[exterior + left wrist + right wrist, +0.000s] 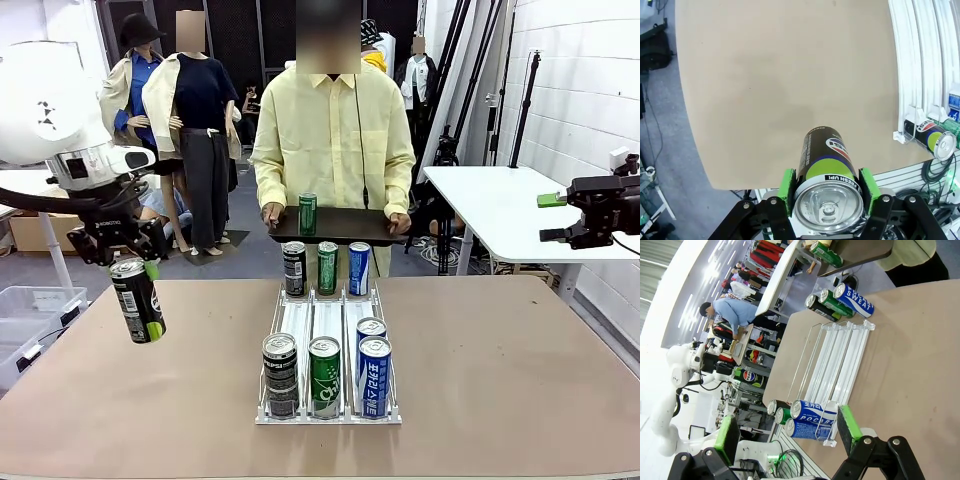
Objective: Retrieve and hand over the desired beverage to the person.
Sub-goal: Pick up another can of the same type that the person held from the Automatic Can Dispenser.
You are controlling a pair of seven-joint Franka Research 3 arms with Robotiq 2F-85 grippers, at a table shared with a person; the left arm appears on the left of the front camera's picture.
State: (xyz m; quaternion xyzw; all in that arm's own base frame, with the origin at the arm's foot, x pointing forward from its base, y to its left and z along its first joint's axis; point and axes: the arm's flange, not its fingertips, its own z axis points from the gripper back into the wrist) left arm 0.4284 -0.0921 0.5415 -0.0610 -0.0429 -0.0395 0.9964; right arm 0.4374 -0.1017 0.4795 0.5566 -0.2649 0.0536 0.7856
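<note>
Can [821, 150] in left end effector [826, 185] (aloft)

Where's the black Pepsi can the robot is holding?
In the front view, the black Pepsi can hangs in the left claw on the robot's left, above the left edge of the table, left of the can rack.

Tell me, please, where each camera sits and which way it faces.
Front: between the arms at the robot's edge, facing across the rack to the person; left tool and right tool show at the sides.
Left wrist: on the left arm, looking down its fingers at the black can they clamp, table below.
Right wrist: on the right arm, rolled sideways, looking past its open fingers at the rack.
Shared: all show the rack.
</note>
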